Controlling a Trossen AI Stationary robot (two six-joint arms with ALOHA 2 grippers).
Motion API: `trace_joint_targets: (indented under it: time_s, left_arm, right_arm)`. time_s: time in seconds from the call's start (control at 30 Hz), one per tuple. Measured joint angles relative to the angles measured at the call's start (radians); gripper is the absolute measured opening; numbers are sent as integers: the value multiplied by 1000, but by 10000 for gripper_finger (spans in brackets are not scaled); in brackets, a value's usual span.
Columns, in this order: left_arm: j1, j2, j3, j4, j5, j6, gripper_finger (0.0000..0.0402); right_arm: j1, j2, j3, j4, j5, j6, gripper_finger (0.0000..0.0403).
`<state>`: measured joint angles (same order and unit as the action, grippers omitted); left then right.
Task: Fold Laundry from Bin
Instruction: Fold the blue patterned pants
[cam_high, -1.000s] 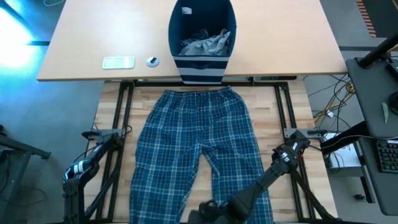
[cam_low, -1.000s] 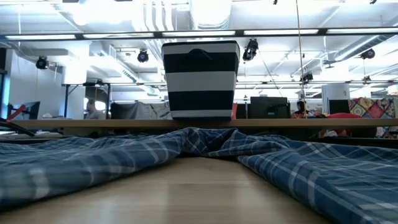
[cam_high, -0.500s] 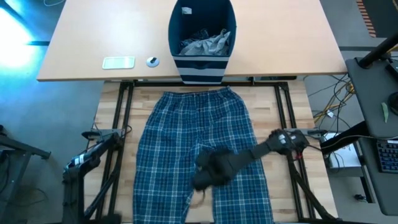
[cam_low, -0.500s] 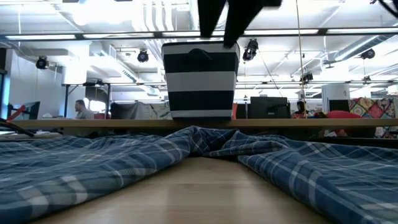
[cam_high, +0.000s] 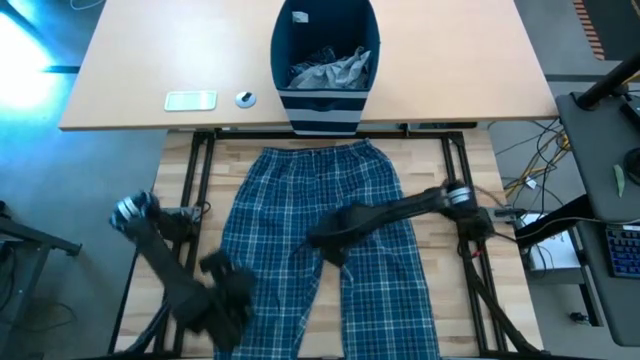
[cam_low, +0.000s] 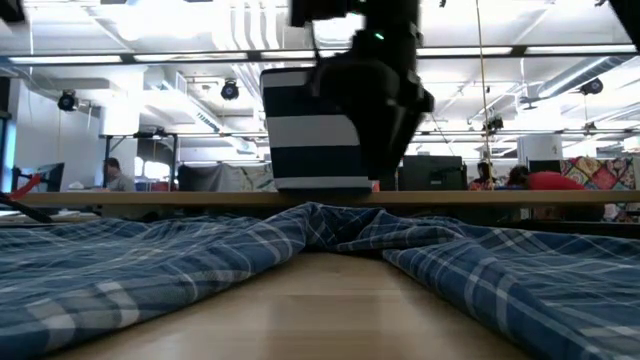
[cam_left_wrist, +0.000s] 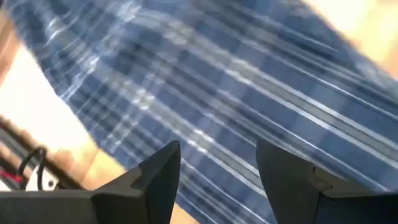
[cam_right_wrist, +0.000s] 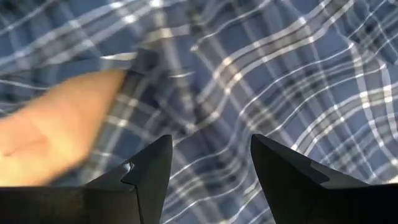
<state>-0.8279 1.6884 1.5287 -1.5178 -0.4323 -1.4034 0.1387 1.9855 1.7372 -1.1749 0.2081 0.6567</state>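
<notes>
Since the earlier frames both arms had moved: the right gripper (cam_high: 322, 240) had travelled from the near edge of the table up to the crotch of the plaid trousers (cam_high: 300, 190), and the left gripper (cam_high: 228, 300), which waited before beside the table frame, had come over the outer edge of the trouser leg on its own side. The trousers lay flat on the wooden table (cam_high: 190, 170), waistband towards the bin (cam_high: 325, 100) and both legs running to the near edge. In the right wrist view the right gripper (cam_right_wrist: 208, 158) stood with its fingers (cam_right_wrist: 149, 171) apart and nothing between them, just above the plaid cloth (cam_right_wrist: 280, 81) where the two legs part and a patch of bare table (cam_right_wrist: 56, 137) showed. In the left wrist view the left gripper (cam_left_wrist: 217, 168) was also spread and empty — under it the plaid (cam_left_wrist: 236, 81) ran to its edge on the wood. The bin stood on the farther desk (cam_high: 450, 60), apart from the trousers, with grey laundry (cam_high: 335, 68) crumpled inside. A pale flat device (cam_high: 190, 100) and a small round object (cam_high: 245, 98) lay on that desk beside the bin. In the low view the right gripper (cam_low: 375, 110) hung before the striped bin (cam_low: 300, 140), above the cloth (cam_low: 150, 260).
</notes>
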Motion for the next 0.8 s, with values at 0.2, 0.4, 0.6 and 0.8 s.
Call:
trace_joint_targets:
  time_s: [0.2,0.4,0.6,0.8]
  left_arm:
    - [260,-310,-458,420,-20,6,194]
    - [558,-383,-794,836,9,143,194]
    - [723,-368,-958,889,101,257,194]
    - [809,-369,-1000,911,116,419,194]
  right_arm:
    - [-56,-304,-434,338,28,-47,215]
    - [-57,-454,-768,619,-24,-69,215]
    - [-27,-456,-929,621,-89,-48,215]
    - [-93,-501,-954,435,-127,-160,215]
